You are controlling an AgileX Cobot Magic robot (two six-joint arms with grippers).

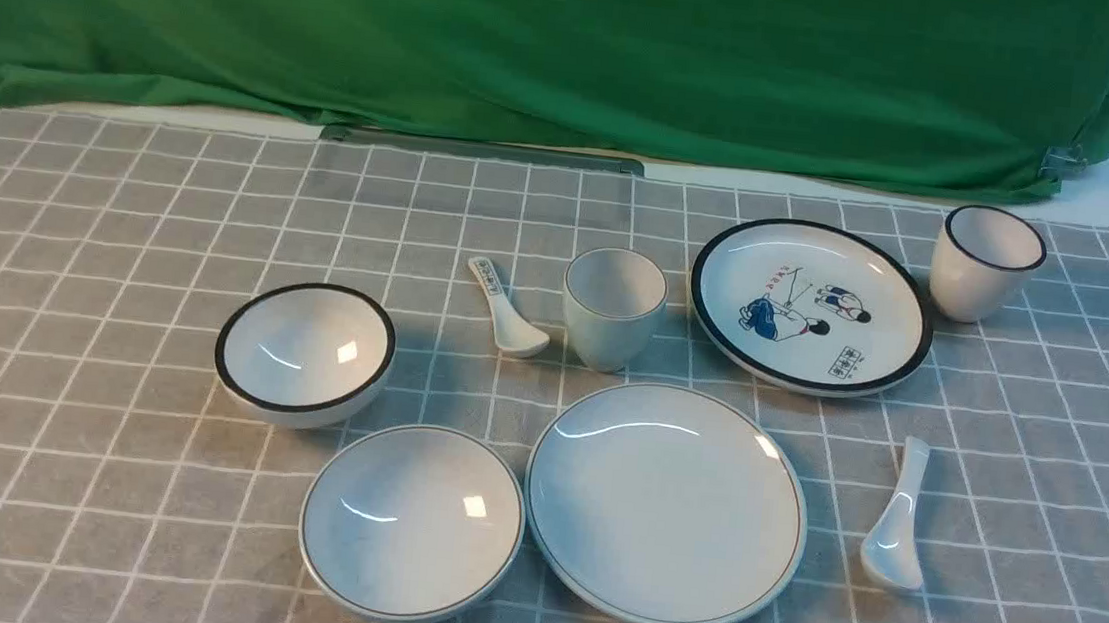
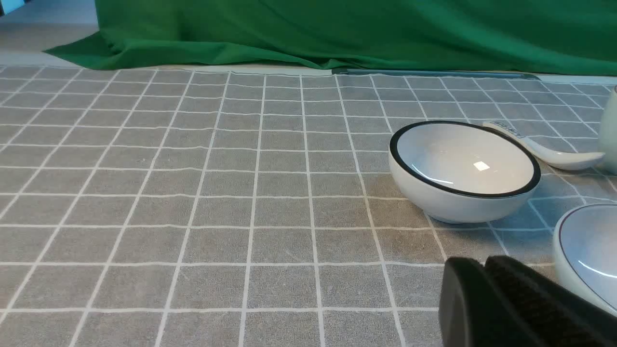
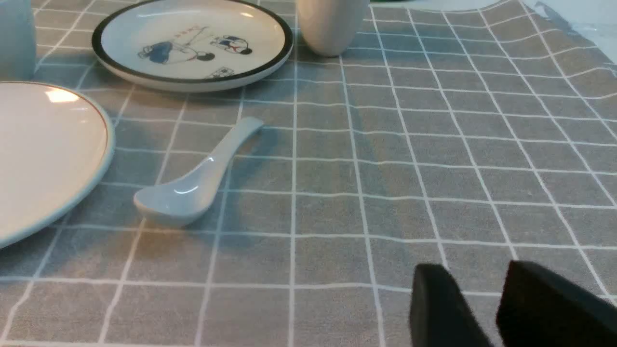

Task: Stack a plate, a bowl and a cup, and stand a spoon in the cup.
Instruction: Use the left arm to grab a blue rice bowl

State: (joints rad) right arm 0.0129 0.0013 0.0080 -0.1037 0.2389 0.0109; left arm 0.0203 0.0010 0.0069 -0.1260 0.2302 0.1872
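Currently on the checked cloth (image 1: 113, 313): every piece is sitting on its own, none stacked.
Plate (image 1: 666, 507): is lying flat and bare near the front, just right of the bowl.
Bowl (image 1: 412, 522): is resting upright at the front, its rim sitting just beside the plate's.
Cup (image 1: 613, 307): is standing upright behind the plate, between the lettered spoon (image 1: 504, 309) and the cartoon plate (image 1: 811, 304).
Spoon (image 1: 897, 522): is lying on the cloth right of the plate, scoop facing the robot, handle pointing away.
Left gripper (image 2: 484, 270): is hovering above the cloth at the front left, left of the bowl, fingers pressing together on nothing.
Right gripper (image 3: 475, 274): is hanging over bare cloth right of the spoon, fingers standing parted, gripping nothing.
Black-rimmed bowl (image 1: 305, 352): is sitting behind the bowl, to its left.
Black-rimmed cup (image 1: 985, 262): is standing far right, beside the cartoon plate.
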